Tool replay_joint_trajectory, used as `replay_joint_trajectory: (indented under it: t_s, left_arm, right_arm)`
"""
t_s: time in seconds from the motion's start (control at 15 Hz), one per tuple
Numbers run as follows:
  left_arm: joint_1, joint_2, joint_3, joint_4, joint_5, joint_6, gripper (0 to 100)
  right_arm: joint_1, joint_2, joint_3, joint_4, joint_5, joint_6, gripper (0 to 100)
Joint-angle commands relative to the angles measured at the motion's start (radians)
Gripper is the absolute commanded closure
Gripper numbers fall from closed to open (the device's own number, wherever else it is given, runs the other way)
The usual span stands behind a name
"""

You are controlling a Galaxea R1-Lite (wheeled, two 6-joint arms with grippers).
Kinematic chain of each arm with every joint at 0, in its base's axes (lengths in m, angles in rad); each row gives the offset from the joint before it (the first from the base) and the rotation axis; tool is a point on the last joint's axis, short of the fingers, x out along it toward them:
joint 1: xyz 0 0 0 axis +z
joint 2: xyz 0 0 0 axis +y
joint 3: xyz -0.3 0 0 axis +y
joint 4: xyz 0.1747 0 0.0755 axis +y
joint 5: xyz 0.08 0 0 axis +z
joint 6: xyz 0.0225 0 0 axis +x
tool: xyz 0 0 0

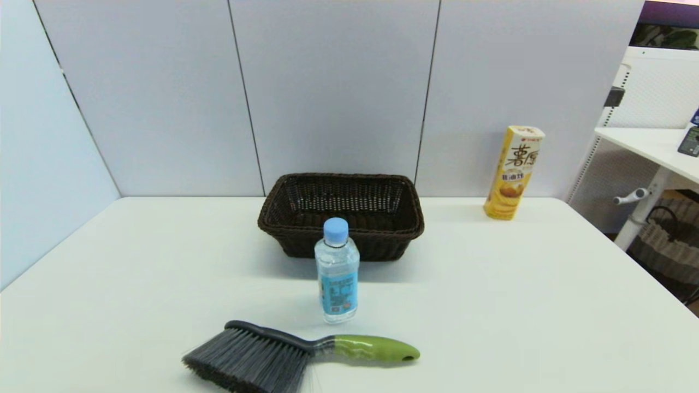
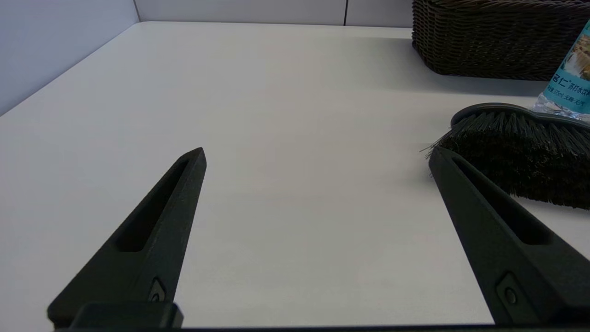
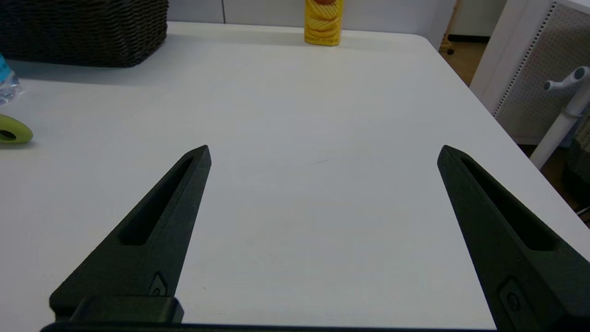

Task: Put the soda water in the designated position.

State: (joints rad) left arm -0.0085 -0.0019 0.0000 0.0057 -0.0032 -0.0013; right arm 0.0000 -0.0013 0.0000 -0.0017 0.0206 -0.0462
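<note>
- The soda water point(image 1: 337, 269) stands upright on the white table point(image 1: 546, 305), near the middle of the head view. Its light blue cap is on, and the blue label wraps the lower body.
- The dark brown woven basket point(image 1: 341, 214) sits just behind the bottle, near the back wall panels.
- A brush point(image 1: 295, 356) with grey bristles and a green handle lies flat just in front of the bottle, bristles toward the robot's left, handle toward its right.
- A tall yellow snack box point(image 1: 514, 172) stands upright at the back right of the table, well apart from the bottle.
- The left gripper point(image 2: 317, 154) hovers low over bare tabletop, fingers spread wide and holding nothing. The brush bristles lie just beside 1 fingertip.
- The right gripper point(image 3: 324, 152) hovers low over bare tabletop on the right side, fingers spread wide and holding nothing.
- Neither arm appears in the head view.
</note>
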Motion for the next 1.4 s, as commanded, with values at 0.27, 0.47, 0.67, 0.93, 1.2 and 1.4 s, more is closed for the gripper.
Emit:
replay_joint_trajectory:
  t_s: [0.27,0.47,0.67,0.93,1.2,1.4]
  left_arm:
    - [-0.001,0.000,0.000,-0.001,0.000,0.000,0]
    - [-0.001,0.000,0.000,-0.001,0.000,0.000,0]
    - [-0.001,0.000,0.000,-0.001,0.000,0.000,0]
    - [-0.001,0.000,0.000,-0.001,0.000,0.000,0]
    - [-0.001,0.000,0.000,-0.001,0.000,0.000,0]
    - [0.001,0.000,0.000,-0.001,0.000,0.000,0]
  right_arm:
    - [0.000,0.001,0.000,0.000,0.001,0.000,0]
    - [0.000,0.001,0.000,0.000,0.001,-0.001,0]
    - [0.000,0.001,0.000,0.000,0.001,-0.001,0]
    - [0.000,0.001,0.000,0.000,0.001,-0.001,0]
    - [0.000,0.001,0.000,0.000,-0.001,0.000,0]
    - [0.000,0.001,0.000,0.000,-0.016,0.020,0]
